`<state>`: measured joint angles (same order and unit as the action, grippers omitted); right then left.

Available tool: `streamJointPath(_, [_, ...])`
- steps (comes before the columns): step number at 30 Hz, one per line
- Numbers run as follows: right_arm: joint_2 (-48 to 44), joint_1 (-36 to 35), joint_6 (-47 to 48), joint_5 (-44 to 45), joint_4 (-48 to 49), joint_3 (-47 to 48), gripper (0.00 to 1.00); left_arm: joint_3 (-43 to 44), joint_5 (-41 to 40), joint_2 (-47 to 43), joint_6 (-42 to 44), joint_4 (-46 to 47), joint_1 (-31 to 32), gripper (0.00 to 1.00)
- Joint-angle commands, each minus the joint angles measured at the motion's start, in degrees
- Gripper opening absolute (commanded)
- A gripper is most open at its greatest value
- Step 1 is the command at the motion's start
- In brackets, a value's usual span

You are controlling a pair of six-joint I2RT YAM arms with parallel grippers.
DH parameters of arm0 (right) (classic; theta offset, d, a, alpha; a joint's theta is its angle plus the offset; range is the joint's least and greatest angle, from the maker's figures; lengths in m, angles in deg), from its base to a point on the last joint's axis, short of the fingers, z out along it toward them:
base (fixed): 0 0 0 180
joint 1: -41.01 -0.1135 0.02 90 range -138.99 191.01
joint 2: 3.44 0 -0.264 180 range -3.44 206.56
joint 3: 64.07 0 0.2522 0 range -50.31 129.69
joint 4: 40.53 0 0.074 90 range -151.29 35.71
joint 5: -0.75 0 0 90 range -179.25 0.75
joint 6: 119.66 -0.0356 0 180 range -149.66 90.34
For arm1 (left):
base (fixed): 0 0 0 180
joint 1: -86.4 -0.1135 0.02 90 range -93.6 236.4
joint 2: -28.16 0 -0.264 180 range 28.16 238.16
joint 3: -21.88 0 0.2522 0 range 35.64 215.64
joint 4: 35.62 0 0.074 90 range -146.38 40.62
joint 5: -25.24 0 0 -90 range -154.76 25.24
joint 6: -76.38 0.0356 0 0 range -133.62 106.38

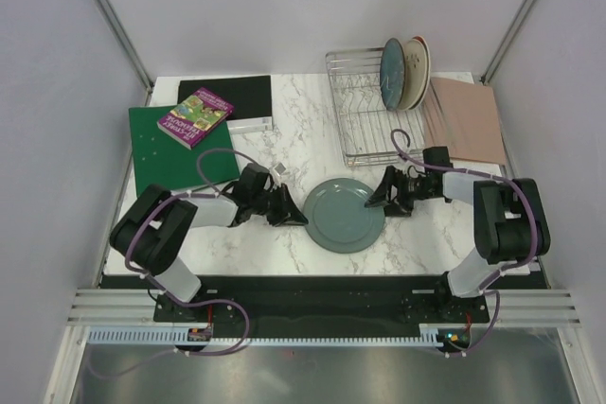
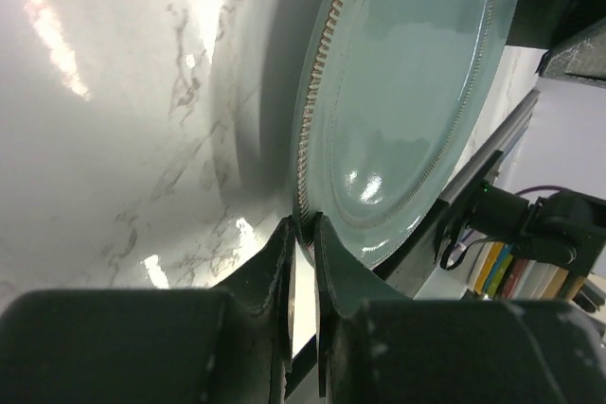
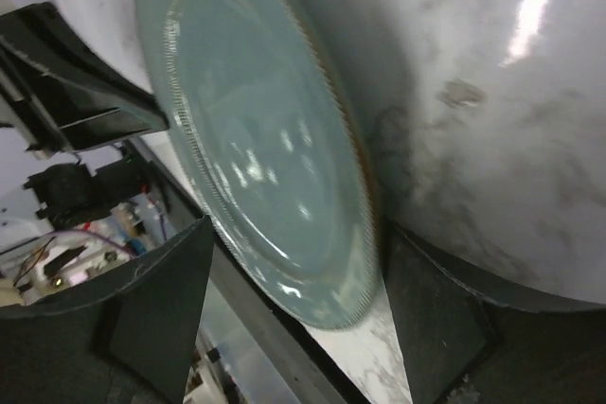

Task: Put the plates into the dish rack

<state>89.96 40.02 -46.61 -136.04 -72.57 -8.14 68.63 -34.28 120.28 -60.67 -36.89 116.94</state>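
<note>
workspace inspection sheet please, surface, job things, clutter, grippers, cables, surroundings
surface: marbled white tabletop, glossy
job's things: grey-green plate lying at centre; dish rack at the back, right of centre, teal plate and a pale plate upright in it
clutter: green binder, purple book, black pad, tan board
grippers: left gripper pinching the grey-green plate's rim; right gripper open, straddling the opposite rim
cables: purple cables looped along both arms, clear of the plate
surroundings: white walls, metal frame rails, wiring beyond the table
</note>
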Motion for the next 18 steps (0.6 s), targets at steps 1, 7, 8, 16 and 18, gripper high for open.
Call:
streamJointPath(1, [5.4, -4.9, -5.3, -2.9, 15.2, -2.8, 0.78, 2.1, 5.2, 4.4, 6.0, -1.1, 0.4, 0.02])
streamJointPath(7, [7.8, -9.1, -5.6, -3.0, 13.6, -2.2, 0.70, 3.0, 5.1, 6.2, 6.3, -1.2, 0.4, 0.02])
streamJointPath(8, [7.2, -9.1, -5.3, -2.2, 13.0, -2.4, 0.68, 2.9, 4.9, 6.2, 6.2, -1.1, 0.4, 0.02])
streamJointPath(16, [-5.0, -6.0, 2.2, 3.8, -1.0, -2.5, 0.50, 2.3, 2.5, 5.2, 6.0, -3.5, 0.2, 0.02])
streamJointPath(18, [-7.1, -5.4, 3.6, 3.8, -3.8, -2.0, 0.41, 2.3, 2.5, 5.2, 6.0, -3.7, 0.0, 0.02])
